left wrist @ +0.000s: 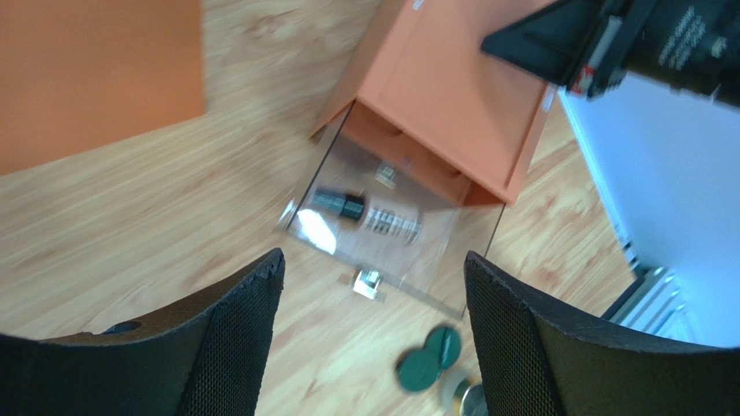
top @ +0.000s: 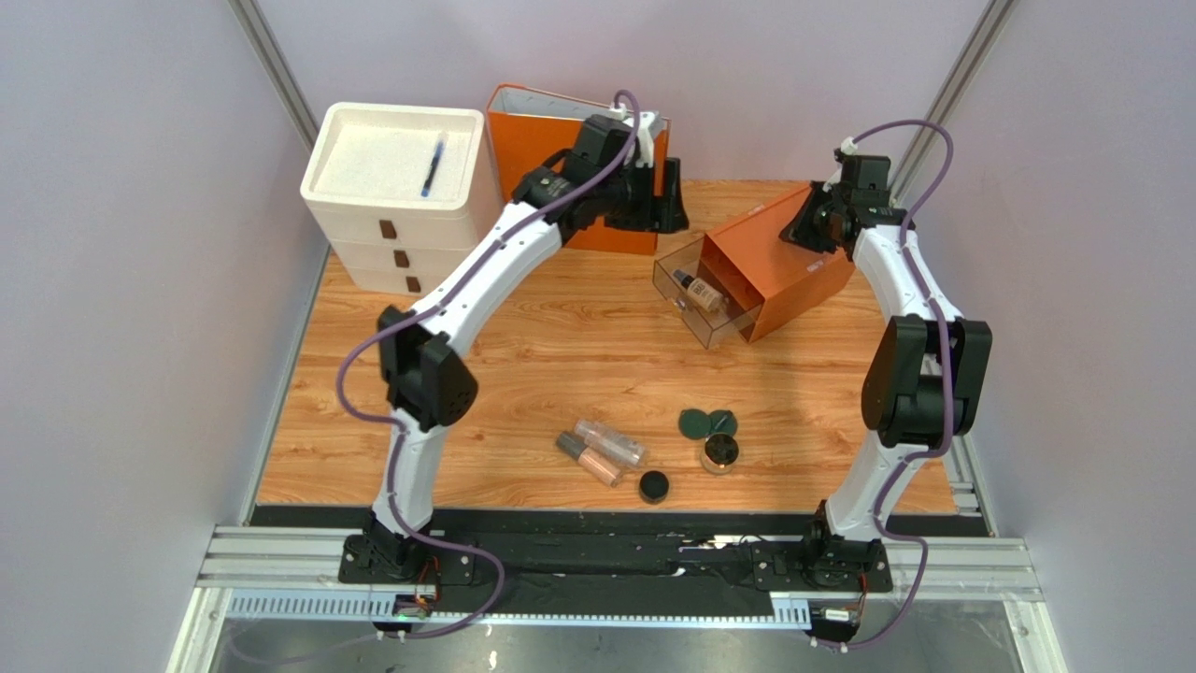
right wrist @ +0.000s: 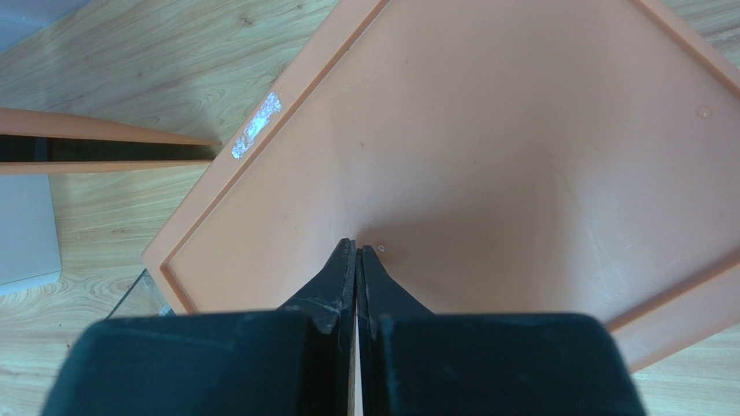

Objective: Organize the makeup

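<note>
Foundation bottle (top: 698,292) in clear drawer (top: 730,331) — left end effector (left wrist: 373,264) gapes empty above; right end effector (right wrist: 357,251), shut, steadies the orange box (right wrist: 486,147). Next — fetch near-edge cosmetics (top: 608,443).

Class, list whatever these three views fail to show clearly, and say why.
1. Left wrist view: bottle in the clear drawer, label blurred.
2. Left wrist view: gold-rimmed jar, cut by the bottom edge.
3. Right wrist view: orange box fills the frame, hiding the drawer's contents.
</note>
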You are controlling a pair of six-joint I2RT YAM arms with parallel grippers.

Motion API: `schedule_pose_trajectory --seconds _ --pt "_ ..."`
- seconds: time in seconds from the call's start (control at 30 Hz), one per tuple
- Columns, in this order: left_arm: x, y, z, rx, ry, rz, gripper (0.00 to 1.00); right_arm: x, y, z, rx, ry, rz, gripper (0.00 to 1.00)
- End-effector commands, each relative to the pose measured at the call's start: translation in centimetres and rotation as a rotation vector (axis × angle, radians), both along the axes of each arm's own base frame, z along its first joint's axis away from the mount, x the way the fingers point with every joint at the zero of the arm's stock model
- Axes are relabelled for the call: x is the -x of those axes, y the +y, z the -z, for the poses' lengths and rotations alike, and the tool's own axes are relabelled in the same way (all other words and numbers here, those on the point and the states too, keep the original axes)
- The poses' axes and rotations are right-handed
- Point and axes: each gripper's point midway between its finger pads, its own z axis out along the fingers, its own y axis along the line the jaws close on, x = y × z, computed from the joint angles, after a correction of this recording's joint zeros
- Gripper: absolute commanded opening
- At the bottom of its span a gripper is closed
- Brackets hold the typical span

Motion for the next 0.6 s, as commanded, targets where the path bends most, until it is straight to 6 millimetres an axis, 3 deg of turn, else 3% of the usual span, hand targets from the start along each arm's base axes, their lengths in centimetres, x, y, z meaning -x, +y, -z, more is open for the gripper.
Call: schedule_pose_trajectory --seconds 0.0,0.03,0.07,0.1,0.13,0.17,0.2,0.27,0.3,0.33,0.37,0.4,0.47,0.57 --pt "4.2 5.4 -0.5 -0.168 -0.055 0.039 0.81 8.3 0.8 11.4 0.008 0.470 -0.031 0.00" --pt "5.3 5.8 0.3 -0.175 -0.038 0.064 0.81 8.3 0.8 11.4 0.007 0.470 -0.032 0.00" --pt "6.7 6.7 -0.2 -0.182 -0.051 0.081 0.81 8.2 0.7 11.3 0.006 0.468 -0.030 0.00" --pt "8.1 7.8 3.6 -0.238 0.018 0.095 0.81 8.3 0.8 11.4 0.009 0.471 -0.032 0.00" --pt "9.3 8.4 4.8 -0.250 0.044 0.115 0.81 8.3 0.8 11.3 0.009 0.470 -0.032 0.00" --pt "10.7 9.1 4.6 -0.258 0.021 0.147 0.80 8.3 0.8 11.4 0.010 0.471 -0.031 0.00" --pt "12.4 10.4 7.9 -0.310 0.077 0.171 0.80 8.4 0.8 11.4 0.010 0.473 -0.031 0.00" --pt "14.6 11.4 8.4 -0.333 0.032 0.239 0.80 8.4 0.7 11.4 0.010 0.472 -0.031 0.00" --pt "16.0 12.2 10.7 -0.364 0.050 0.269 0.80 8.5 0.8 11.5 0.011 0.477 -0.034 0.00" --pt "16.8 12.6 11.2 -0.378 0.038 0.289 0.80 8.5 0.8 11.5 0.012 0.477 -0.035 0.00" --pt "17.6 13.0 10.5 -0.372 -0.018 0.331 0.80 8.7 0.7 11.7 0.010 0.483 -0.033 0.00" --pt "18.7 13.2 12.0 -0.373 -0.023 0.375 0.80 8.8 0.8 11.7 0.011 0.484 -0.035 0.00" --pt "20.5 13.5 12.2 -0.361 -0.098 0.475 0.80 9.0 0.8 11.8 0.012 0.488 -0.037 0.00" --pt "21.9 13.1 11.0 -0.319 -0.223 0.572 0.79 9.3 0.9 12.1 0.007 0.498 -0.038 0.00"
